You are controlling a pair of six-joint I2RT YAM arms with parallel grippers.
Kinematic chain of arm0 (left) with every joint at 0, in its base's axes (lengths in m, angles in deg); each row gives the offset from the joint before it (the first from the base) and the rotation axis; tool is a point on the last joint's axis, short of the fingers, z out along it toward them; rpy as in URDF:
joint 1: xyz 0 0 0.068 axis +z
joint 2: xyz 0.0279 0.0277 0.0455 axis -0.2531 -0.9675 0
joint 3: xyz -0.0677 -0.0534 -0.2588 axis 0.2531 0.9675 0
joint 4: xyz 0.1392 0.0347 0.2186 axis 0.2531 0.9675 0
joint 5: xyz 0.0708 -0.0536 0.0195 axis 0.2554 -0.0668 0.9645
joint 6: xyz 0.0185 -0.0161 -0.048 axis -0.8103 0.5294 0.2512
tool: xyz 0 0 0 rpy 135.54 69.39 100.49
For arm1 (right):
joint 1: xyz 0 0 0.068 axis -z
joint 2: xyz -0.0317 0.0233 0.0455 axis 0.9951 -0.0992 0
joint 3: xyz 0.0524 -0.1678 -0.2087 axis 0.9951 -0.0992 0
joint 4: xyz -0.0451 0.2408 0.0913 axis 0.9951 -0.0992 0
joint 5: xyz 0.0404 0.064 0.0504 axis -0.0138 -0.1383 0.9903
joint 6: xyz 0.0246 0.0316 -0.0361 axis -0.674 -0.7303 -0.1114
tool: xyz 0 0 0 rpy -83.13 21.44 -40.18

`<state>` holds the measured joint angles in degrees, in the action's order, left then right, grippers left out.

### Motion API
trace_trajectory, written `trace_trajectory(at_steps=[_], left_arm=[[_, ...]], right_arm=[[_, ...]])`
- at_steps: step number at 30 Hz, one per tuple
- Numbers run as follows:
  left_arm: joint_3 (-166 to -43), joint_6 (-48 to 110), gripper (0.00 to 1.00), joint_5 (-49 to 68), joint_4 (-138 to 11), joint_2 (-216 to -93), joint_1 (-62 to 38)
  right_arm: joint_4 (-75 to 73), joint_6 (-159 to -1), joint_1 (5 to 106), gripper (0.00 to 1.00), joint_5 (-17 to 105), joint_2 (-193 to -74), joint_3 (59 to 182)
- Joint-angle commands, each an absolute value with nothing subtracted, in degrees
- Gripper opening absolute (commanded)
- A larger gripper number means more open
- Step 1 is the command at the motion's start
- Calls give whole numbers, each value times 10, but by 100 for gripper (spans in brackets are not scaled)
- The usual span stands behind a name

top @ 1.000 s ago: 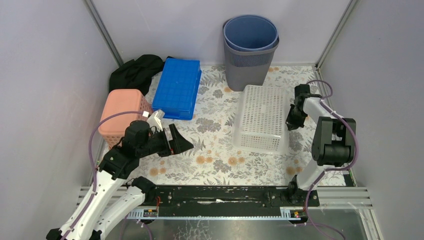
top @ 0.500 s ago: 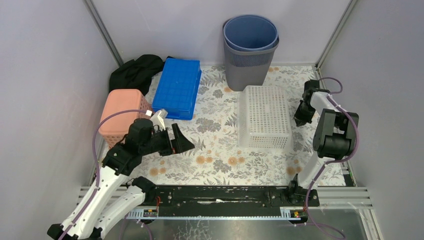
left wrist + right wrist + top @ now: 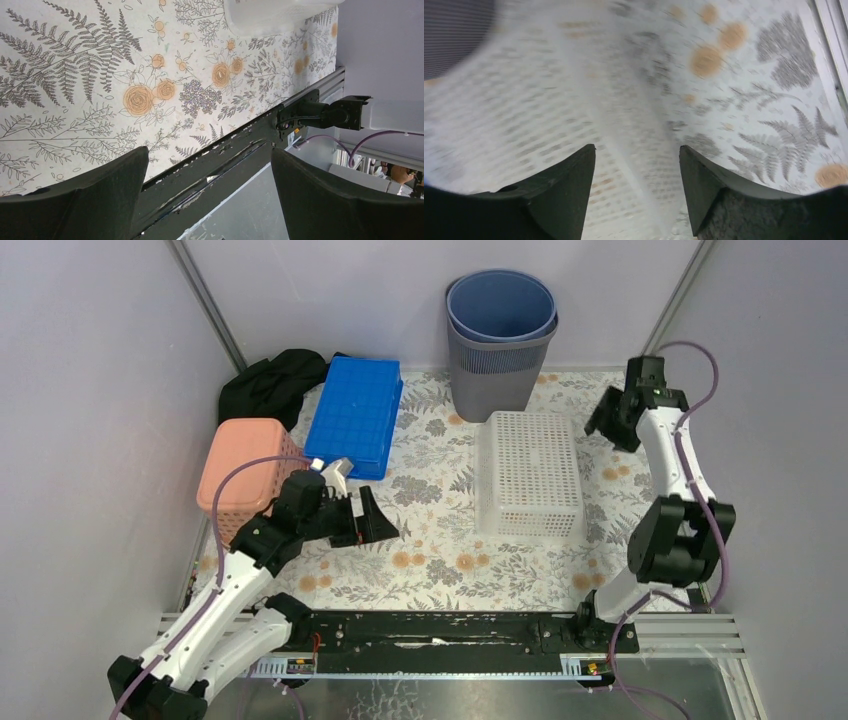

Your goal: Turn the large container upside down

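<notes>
The big white plastic basket full of holes (image 3: 529, 475) sits bottom-up on the flowery table (image 3: 430, 540). The right gripper (image 3: 600, 425) hangs near it, fingers apart, holding nothing. The left gripper (image 3: 375, 520) is wide open too. A low swing could bump the basket and flip it.

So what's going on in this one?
Two arms share a floral table. The large white basket lies bottom-up in the middle of it, so the flip looks done. The right tool is open and clear of the basket, raised near the far right corner. The left tool is also open and empty, hovering over the table near the pink basket.
</notes>
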<state>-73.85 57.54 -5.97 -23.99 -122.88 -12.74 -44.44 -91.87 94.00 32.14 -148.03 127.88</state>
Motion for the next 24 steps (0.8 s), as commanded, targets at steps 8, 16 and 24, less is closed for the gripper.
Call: trace_trajectory(at_steps=[8,16,24], left_arm=[[-742,560,100,-90,-299,-1274,-131],[-777,534,100,-64,-246,-1260,-132],[-727,589,100,-51,-246,-1174,-131]], right_arm=[[-393,-1019,628,70,495,-1372,1310],[-285,-1083,453,62,486,-1528,1356],[-325,-1067,444,57,435,-1641,1341]])
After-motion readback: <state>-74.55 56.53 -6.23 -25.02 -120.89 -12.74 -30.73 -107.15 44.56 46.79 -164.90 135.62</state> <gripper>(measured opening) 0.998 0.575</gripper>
